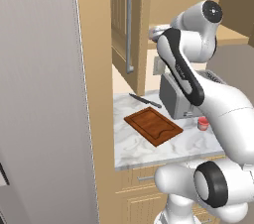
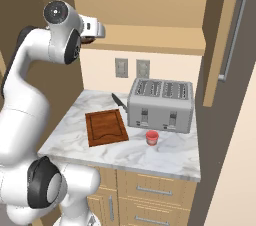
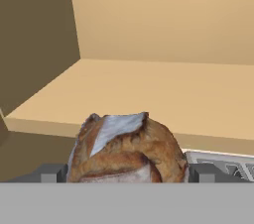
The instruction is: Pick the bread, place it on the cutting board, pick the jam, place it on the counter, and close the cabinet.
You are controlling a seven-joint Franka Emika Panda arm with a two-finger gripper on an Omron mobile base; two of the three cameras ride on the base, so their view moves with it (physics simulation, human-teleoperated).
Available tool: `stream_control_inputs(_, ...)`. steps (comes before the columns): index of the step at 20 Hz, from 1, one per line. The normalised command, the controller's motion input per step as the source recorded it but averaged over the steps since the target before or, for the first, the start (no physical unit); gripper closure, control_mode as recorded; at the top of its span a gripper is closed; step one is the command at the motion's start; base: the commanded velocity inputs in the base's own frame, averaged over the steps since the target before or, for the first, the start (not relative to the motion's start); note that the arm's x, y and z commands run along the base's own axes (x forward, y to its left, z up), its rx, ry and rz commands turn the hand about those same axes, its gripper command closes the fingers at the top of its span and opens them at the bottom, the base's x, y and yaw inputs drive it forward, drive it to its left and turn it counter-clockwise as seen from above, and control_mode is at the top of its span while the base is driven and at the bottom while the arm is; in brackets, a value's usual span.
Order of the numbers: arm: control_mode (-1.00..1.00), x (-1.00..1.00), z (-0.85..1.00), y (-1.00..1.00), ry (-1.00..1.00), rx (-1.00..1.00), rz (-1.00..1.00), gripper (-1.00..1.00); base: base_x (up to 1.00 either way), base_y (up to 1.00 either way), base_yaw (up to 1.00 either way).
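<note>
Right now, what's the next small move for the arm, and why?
Probably lower the arm toward the cutting board. The bread spans the jaws tip to tip, seemingly gripped, and it overlaps the front edge of the cabinet shelf, so it looks clear of it. The board lies bare on the counter beside the toaster, so come down clear of the toaster.

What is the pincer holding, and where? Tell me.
The bread, a brown loaf, sits between the pincer fingers, which flank its lower sides, just outside the cupboard shelf.
</note>
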Motion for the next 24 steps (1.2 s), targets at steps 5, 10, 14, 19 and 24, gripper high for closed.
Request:
stream_control_inputs(5, -1.0, -0.57, 0.01, -0.09, 0.0, 0.0, 0.0, 1.0, 0.0, 0.0, 0.0)
stream_control_inputs(10, -1.0, -0.58, 0.0, -0.05, 0.0, 0.0, 0.0, 1.0, 0.0, 0.0, 0.0)
stream_control_inputs(14, -1.0, -0.47, 0.0, -0.03, 0.0, 0.0, 0.0, 1.0, 0.0, 0.0, 0.0)
stream_control_inputs(19, -1.0, -0.42, -0.04, 0.0, 0.01, 0.0, 0.0, 1.0, 0.0, 0.0, 0.0)
stream_control_inputs(24, -1.0, -0.34, -0.01, 0.0, 0.06, 0.0, 0.0, 1.0, 0.0, 0.0, 0.0)
